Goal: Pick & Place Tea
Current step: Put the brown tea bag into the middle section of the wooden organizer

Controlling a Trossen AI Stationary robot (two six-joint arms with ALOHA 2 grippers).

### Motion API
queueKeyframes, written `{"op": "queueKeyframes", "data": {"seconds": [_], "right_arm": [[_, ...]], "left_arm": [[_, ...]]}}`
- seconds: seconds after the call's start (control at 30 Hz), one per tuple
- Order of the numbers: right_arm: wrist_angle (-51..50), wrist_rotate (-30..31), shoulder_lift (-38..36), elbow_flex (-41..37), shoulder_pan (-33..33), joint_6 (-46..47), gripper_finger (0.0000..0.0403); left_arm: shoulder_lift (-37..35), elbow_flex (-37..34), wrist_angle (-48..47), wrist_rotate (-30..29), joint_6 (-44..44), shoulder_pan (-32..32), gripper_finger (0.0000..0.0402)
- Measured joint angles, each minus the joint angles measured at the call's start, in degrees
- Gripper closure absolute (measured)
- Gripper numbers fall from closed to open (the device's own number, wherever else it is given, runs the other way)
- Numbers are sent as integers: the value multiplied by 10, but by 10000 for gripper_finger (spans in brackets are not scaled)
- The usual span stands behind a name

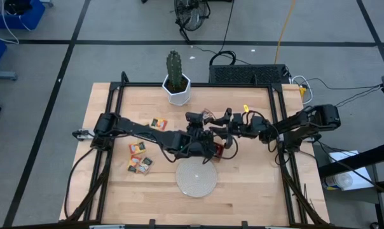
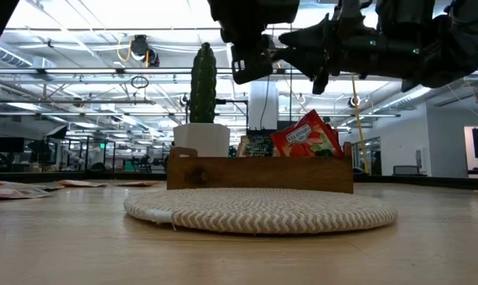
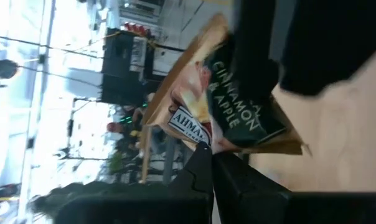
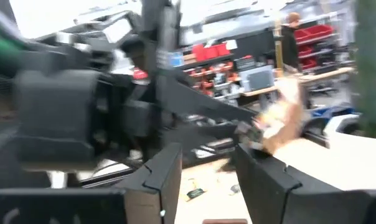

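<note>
L end effector [image 3: 208,163] clamped on tea sachet [image 3: 235,115] above tray [image 2: 259,172]; R end effector [image 4: 203,168] part-open, empty, alongside.

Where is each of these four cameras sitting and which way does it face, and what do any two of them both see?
High view: above, looking straight down on the table; both arms show.
Low view: at tabletop height, facing the woven disc and wooden tray; arms overhead.
Left wrist view: on the left arm, facing a tea sachet pinched in the left gripper.
Right wrist view: on the right arm, past the right gripper, facing the left arm.
Shared: high and low views both show the cactus.
</note>
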Motion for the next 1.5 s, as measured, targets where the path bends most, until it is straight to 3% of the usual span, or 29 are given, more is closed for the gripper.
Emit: {"op": "queueKeyframes", "data": {"seconds": [0.1,0.43,0.7,1.5], "right_arm": [[-5,27,0,-6,0,0,274],[-6,46,0,-8,0,-2,274],[-20,58,0,-8,1,-2,273],[37,18,0,-8,1,18,273]], "left_arm": [[0,0,-10,-32,-1,-7,401],[0,0,-8,-45,-1,-16,401],[0,0,-8,-126,24,-31,401],[0,0,-8,-110,16,-31,401]]}}
